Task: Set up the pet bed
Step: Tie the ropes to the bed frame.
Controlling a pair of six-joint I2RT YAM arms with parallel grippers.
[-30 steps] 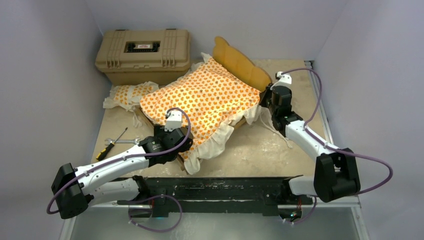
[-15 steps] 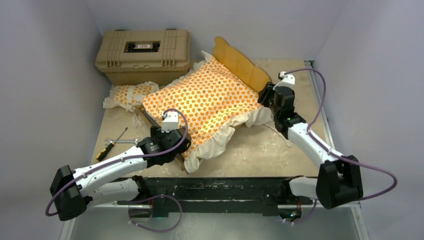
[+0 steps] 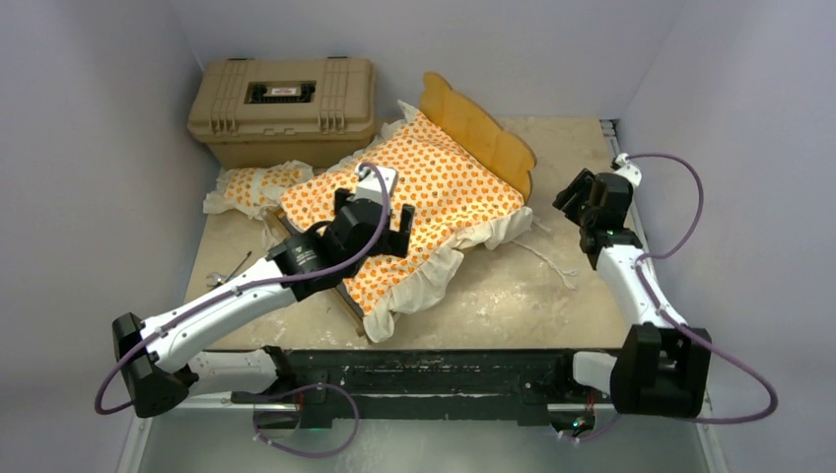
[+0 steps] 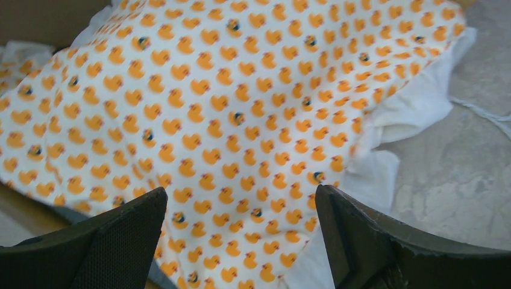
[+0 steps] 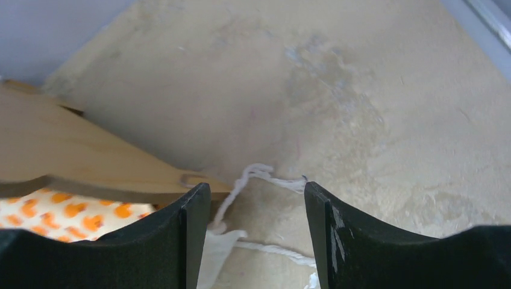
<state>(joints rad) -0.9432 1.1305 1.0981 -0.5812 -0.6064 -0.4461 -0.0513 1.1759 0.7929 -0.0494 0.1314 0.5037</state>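
From above, the light-wood pet bed frame with its scalloped headboard (image 3: 480,133) sits askew on the beige table (image 3: 513,296), the headboard towards the far right. The white-ruffled mattress cushion printed with orange ducks (image 3: 449,192) lies on the frame, its frill spilling over the near edge onto the table. The small matching pillow (image 3: 254,184) lies on the table just beside the cushion's left end, in front of the tan plastic hard case (image 3: 284,103) at the back left. The left fingers (image 3: 402,225) hang over the middle of the cushion, spread wide and gripping nothing. The right fingers (image 3: 570,192) are near the right edge of the table, apart from the bed and parted. A loose white string (image 3: 552,261) trails across the table by the cushion's right corner.

The left wrist view looks down on the cushion (image 4: 229,90), with both left fingers (image 4: 120,241) far apart at the bottom and nothing between them. The ruffle (image 4: 398,114) drapes onto the table (image 4: 458,162) at the right.

In the right wrist view the right fingers (image 5: 361,241) stand apart, holding nothing. Beyond them the string (image 5: 259,174) lies on the table (image 5: 361,108), next to the headboard (image 5: 72,162), with a strip of cushion (image 5: 60,220) below it.
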